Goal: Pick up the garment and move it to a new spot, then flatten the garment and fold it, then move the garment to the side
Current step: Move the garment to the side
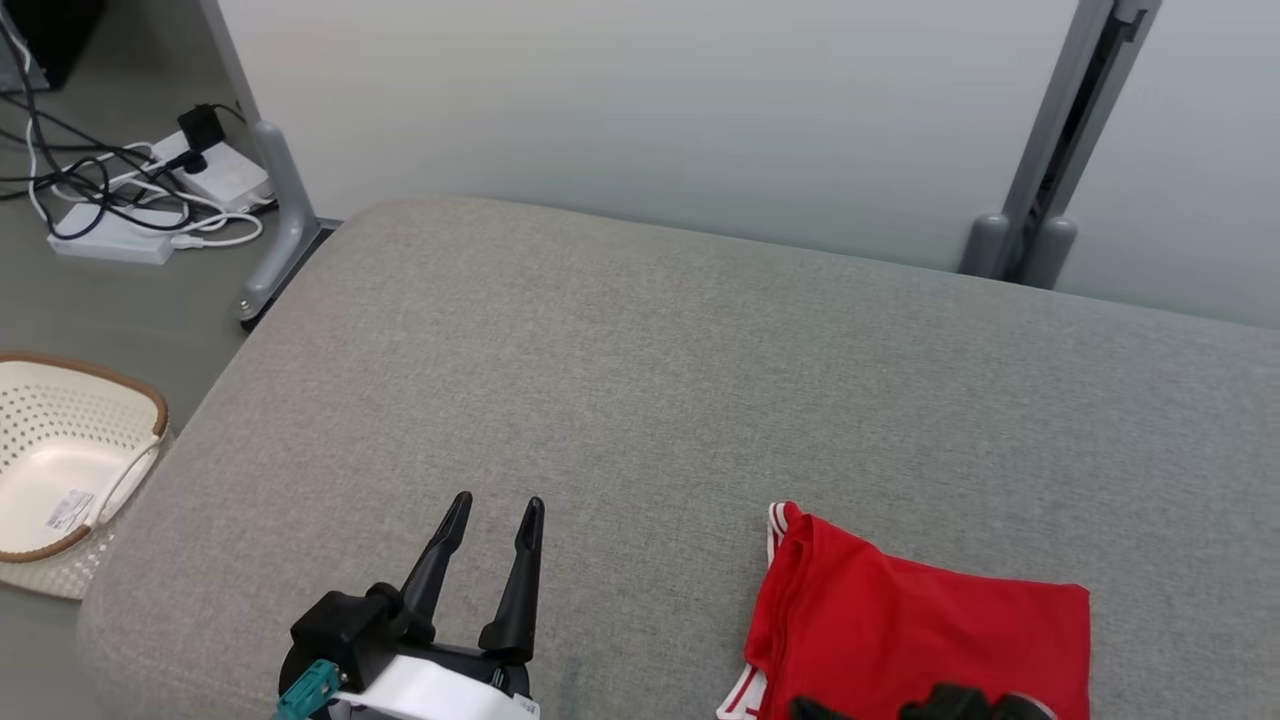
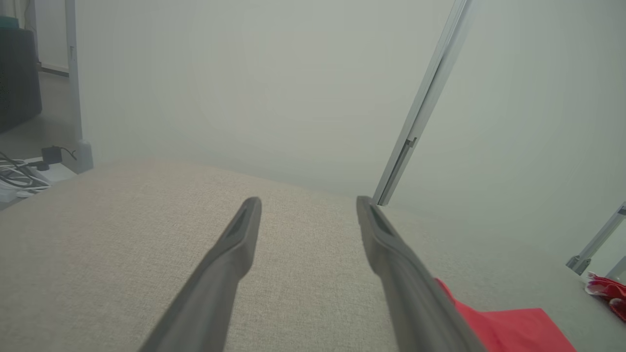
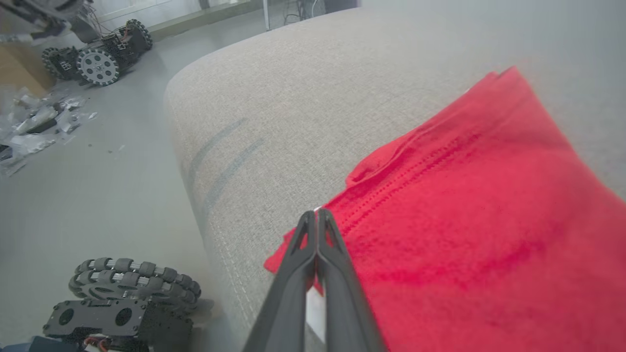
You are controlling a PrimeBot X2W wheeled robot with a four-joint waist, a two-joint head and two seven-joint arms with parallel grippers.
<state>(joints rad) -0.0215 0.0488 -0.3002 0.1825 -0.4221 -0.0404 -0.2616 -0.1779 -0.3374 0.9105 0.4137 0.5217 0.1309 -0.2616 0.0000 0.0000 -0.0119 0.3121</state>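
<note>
Head view: we see a red garment (image 1: 920, 620) with white-striped trim lying folded and flat on the grey upholstered bench (image 1: 640, 350). It lies by the near edge, toward the bench's right side. The left gripper (image 1: 500, 500) hangs above the near edge toward the bench's left side, well apart from the garment, and its two dark fingers (image 1: 520, 570) are spread with nothing between them. On the floor beyond the bench's left edge stands a cream perforated basket (image 1: 100, 372) with a brown rim. Farther back, white power strips with tangled cables (image 1: 150, 190) lie beside a grey partition leg.

In the left wrist view we look along the parted fingers (image 2: 234, 249) over bare upholstery, and a corner of the garment (image 2: 508, 327) shows low on the right.

In the right wrist view the right gripper (image 3: 315, 215) has its fingers (image 3: 293, 274) pressed together, with the tips at the stitched hem of the garment (image 3: 464, 220) close to the bench's rounded edge. We cannot tell whether any cloth is pinched between them. A roller-rimmed wheel (image 3: 132, 281) sits on the floor below that edge.
</note>
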